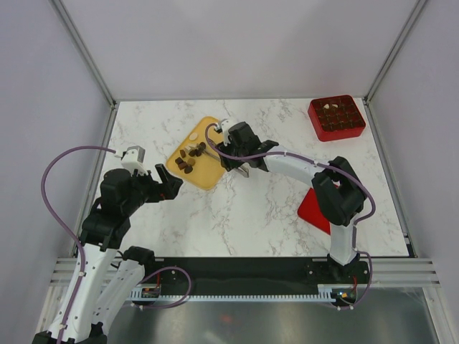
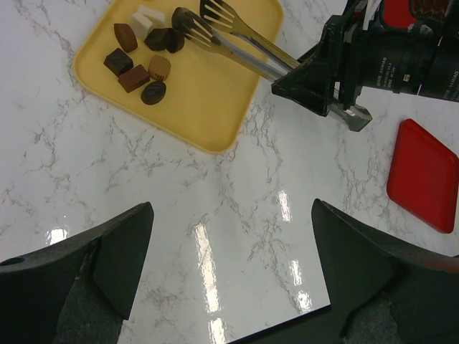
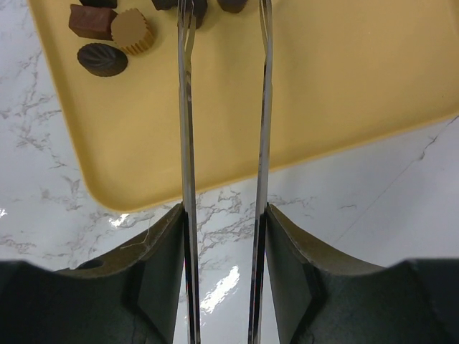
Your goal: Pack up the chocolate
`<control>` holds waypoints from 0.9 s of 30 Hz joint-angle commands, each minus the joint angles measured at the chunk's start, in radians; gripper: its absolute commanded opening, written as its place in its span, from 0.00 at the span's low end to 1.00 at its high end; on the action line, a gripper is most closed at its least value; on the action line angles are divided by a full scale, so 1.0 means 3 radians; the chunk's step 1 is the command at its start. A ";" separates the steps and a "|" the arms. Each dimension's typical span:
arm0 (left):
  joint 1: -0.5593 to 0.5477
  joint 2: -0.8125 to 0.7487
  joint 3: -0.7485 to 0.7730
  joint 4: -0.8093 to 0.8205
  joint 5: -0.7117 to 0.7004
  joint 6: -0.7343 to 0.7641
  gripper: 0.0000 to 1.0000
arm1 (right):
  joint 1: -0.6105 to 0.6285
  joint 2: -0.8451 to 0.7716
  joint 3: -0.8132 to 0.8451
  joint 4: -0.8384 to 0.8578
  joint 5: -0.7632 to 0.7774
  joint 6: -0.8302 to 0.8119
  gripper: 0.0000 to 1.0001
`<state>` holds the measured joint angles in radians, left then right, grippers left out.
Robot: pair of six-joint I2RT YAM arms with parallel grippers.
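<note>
**Chocolate packing, partly done: tray stock remaining, tongs poised**

Some ten small chocolate pieces (image 2: 140, 61), dark brown, tan and cream-white, sit clustered at the 9 o'clock side of the rounded yellow plastic tray (image 2: 208, 93). The red gridded box (image 1: 343, 135), at 1 o'clock on the marbled white worktop (image 2: 215, 208), already shows pieces in several cells. Its flat red lid (image 2: 424, 175) lies apart, so filling and closing appear left to do. The right hand (image 3: 224, 244) is clamped on slotted steel tongs (image 2: 244, 50), whose tips are parted over the cluster; I cannot tell if they touch it. The left hand (image 2: 231, 215) is spread wide, holding nothing, at the tray's 7 o'clock.
</note>
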<state>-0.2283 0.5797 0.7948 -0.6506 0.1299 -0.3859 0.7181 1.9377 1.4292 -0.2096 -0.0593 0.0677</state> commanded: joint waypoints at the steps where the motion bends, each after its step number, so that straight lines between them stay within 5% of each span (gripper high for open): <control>1: 0.0020 -0.0010 -0.0016 0.0098 -0.0029 0.0049 1.00 | -0.0011 0.0004 0.0094 0.0136 0.0131 -0.0088 0.53; 27: 0.0015 -0.0015 -0.0021 0.0103 -0.0029 0.0054 1.00 | -0.0011 0.0393 0.0502 -0.0002 -0.0002 -0.0149 0.53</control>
<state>-0.2283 0.5797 0.7948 -0.6506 0.1303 -0.3859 0.7132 2.0464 1.5192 -0.2214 -0.0380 0.0292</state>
